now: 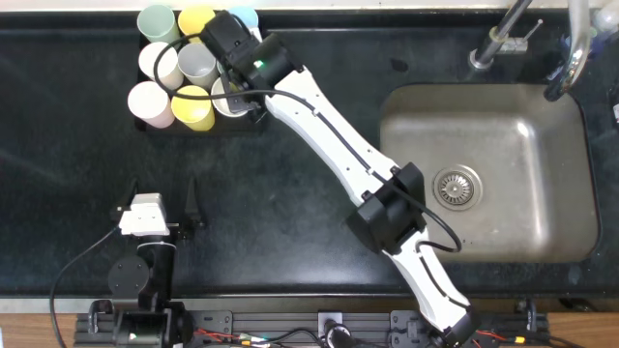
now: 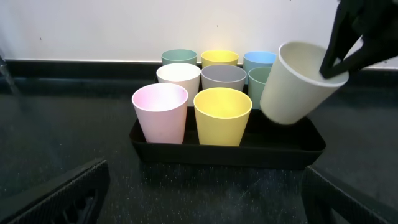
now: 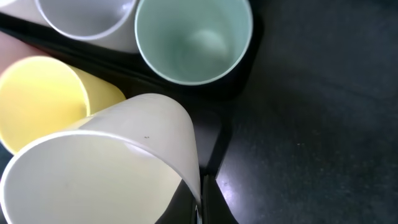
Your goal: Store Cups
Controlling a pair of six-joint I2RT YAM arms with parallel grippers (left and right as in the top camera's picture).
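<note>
— Cups: how many are stored?
— Eight stand upright in the tray, which sits at 10 o'clock in the top view; a ninth, the cream cup, hangs tilted over the tray's 5 o'clock corner, the one slot that looks free.
— What holds it?
— The right gripper, clamped on its rim; the cup is just beside the yellow cup and the mint cup; whether its base touches the tray floor cannot be told.
— And the left gripper?
— It rests at 8 o'clock, well apart from the tray; its fingers are spread and hold nothing.
— What is left?
— Seemingly little; the cup needs righting, lowering into the slot and releasing; judged from this, it is the last one, so the task looks almost done.
</note>
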